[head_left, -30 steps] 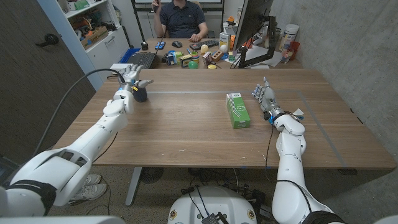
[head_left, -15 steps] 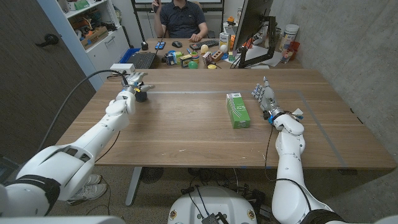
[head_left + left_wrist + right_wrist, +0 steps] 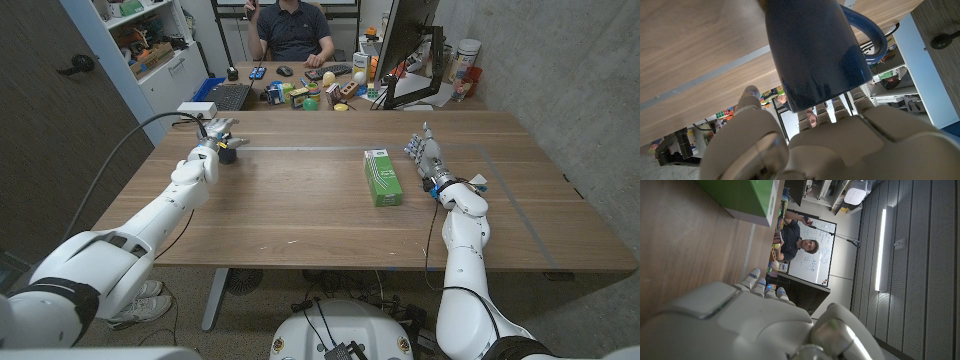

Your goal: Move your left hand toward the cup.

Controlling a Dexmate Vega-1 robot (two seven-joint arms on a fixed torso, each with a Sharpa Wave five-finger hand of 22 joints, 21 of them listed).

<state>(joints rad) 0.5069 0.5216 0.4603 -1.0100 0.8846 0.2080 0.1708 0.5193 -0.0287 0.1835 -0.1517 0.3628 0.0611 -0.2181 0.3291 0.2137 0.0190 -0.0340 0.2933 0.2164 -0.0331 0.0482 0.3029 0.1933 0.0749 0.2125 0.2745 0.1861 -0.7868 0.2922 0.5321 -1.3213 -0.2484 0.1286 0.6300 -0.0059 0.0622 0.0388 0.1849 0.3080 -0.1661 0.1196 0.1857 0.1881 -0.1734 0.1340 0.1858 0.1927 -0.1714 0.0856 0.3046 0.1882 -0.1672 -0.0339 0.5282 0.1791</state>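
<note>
While the left hand (image 3: 213, 134) hovers with fingers spread, the cup (image 3: 227, 154) stands just beside it

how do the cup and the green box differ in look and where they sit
The cup is dark blue, rounded and has a handle; the box is green, flat and oblong. The cup stands on the table's left side right at the left hand, with its fingers beside it; the box lies mid-table, apart from the right hand. Both rest on the wooden table.
</note>
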